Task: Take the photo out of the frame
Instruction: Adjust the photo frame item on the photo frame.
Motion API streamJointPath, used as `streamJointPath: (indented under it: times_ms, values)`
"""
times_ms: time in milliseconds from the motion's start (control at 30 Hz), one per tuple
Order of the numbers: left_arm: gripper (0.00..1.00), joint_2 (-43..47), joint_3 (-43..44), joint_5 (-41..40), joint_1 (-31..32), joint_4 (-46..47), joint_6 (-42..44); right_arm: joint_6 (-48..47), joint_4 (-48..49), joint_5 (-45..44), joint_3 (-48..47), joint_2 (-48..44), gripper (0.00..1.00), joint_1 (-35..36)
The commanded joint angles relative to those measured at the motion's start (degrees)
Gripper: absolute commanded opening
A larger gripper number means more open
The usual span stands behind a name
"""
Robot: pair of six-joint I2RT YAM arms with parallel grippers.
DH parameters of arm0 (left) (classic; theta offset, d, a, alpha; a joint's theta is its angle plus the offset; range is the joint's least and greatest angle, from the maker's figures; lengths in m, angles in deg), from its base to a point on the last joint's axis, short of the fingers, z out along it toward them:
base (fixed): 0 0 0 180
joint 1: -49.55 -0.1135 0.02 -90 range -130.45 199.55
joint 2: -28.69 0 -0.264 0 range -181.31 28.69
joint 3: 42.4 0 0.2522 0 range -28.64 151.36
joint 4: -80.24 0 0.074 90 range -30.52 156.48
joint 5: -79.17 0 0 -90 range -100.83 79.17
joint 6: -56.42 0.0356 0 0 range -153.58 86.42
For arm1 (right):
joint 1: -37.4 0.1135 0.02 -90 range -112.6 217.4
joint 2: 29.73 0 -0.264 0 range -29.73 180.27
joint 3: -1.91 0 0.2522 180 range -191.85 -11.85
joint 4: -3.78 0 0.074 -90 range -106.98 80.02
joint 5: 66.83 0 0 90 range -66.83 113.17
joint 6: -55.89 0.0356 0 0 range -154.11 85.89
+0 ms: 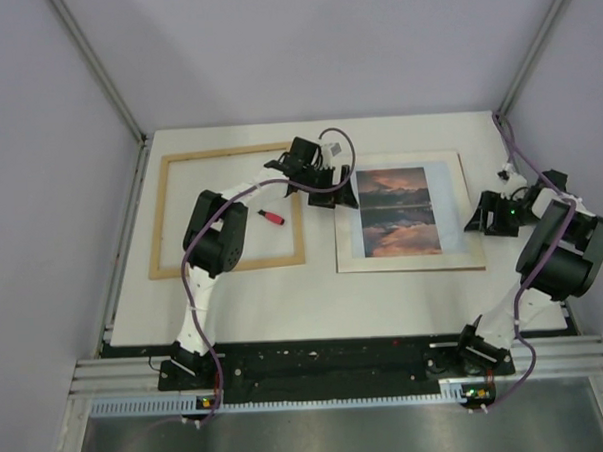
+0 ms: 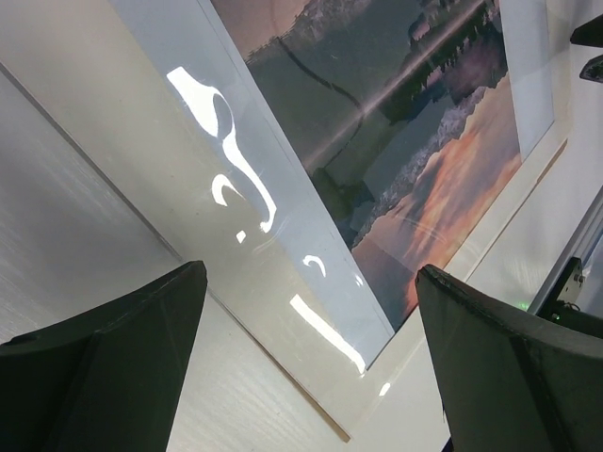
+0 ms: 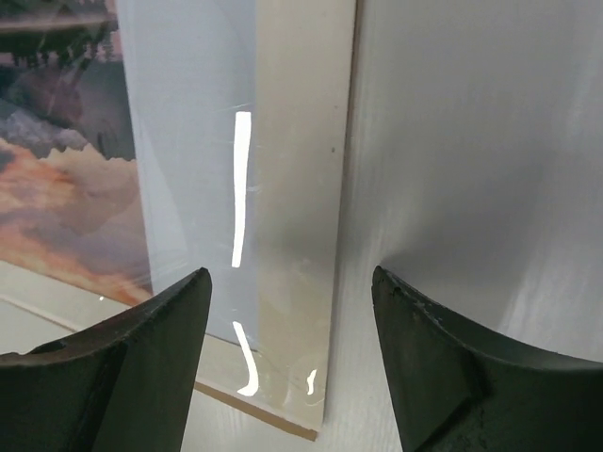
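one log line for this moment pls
photo: flat on board, outside frame | left pincer: open, over board's left edge | right pincer: open, over board's right edge

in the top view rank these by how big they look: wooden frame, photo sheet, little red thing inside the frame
1. frame, largest outline
2. photo, somewhat smaller
3. red thing, by far the smallest
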Motion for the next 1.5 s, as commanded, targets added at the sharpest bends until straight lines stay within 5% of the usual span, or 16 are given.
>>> streamJointPath:
  times_ms: [0, 600, 933, 1467]
  values:
    - [0.99, 0.4, 0.9, 2.2, -0.2, 3.2, 0.1, -4.3, -6.5, 9.4, -1.9, 3.4, 0.68, -0.7]
    - [0.99, -5.3, 1.1, 5.8, 0.6, 7.0, -2.2, -2.1, -12.8, 21.4, -6.9, 2.4, 0.59, -2.2]
    - [0.99, -7.3, 2.1, 6.6, 0.8, 7.4, -2.8, -4.9, -20.9, 31.5, -10.6, 11.8, 0.49, -2.2]
    - [0.99, -8.9, 0.7, 6.3, 3.4, 7.9, -2.4, -4.2, -22.6, 36.6, -11.3, 11.3, 0.40, -2.2]
